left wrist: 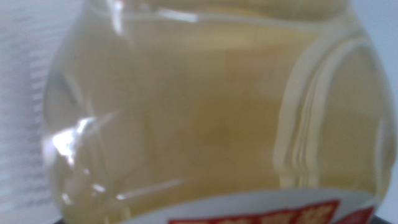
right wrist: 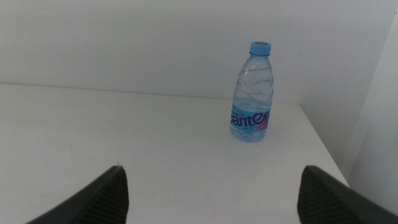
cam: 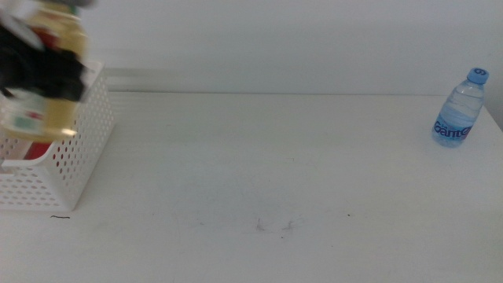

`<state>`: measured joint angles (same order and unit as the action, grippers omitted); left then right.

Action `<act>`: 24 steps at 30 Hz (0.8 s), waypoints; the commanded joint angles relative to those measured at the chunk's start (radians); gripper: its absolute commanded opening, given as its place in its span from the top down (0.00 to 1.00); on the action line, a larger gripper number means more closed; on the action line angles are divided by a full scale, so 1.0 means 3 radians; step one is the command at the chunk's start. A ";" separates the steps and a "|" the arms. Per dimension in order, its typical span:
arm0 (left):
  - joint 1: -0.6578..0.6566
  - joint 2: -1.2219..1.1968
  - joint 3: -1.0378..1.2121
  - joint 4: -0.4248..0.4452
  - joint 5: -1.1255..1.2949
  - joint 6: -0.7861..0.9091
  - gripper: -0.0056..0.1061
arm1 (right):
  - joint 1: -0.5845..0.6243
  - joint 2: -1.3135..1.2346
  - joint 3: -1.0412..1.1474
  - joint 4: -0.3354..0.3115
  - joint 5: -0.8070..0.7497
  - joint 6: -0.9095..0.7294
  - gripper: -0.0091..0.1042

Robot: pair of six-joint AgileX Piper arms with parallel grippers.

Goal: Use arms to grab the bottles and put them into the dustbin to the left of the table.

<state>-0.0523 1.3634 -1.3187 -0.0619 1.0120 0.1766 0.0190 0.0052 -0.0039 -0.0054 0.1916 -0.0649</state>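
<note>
On the white table (cam: 259, 157) you see the water bottle (cam: 460, 110) upright, far right. The left gripper (cam: 43, 67) clamps the juice bottle (cam: 55, 86) above the dustbin (cam: 75, 149). The right gripper (right wrist: 211, 199) jaws stand spread.

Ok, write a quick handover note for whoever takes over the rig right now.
Left gripper: shut on the yellow-juice bottle, blurred, over the dustbin at the table's left end.
Right gripper: open, waiting, facing the water bottle.
Done: something red already lies in the dustbin.
Left: release the juice bottle into the dustbin, then fetch the water bottle, which stands upright at the far right corner.
</note>
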 commanded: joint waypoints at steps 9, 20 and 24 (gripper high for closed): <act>0.0986 0.1129 -0.1162 -0.0049 0.0596 0.0642 0.96 | -0.0029 -0.0017 0.0013 -0.0025 -0.0019 -0.0018 0.12; 0.0998 0.1892 -0.1190 -0.0150 0.0323 0.0818 0.89 | -0.0029 -0.0017 0.0013 -0.0025 -0.0019 -0.0018 0.12; 0.0998 0.2011 -0.1190 -0.0150 0.0328 0.0818 0.65 | -0.0029 -0.0017 0.0013 -0.0025 -0.0019 -0.0018 0.12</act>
<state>0.2478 1.9802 -1.6616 -0.0898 1.1358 0.4190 0.0190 0.0052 -0.0039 -0.0054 0.1916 -0.0649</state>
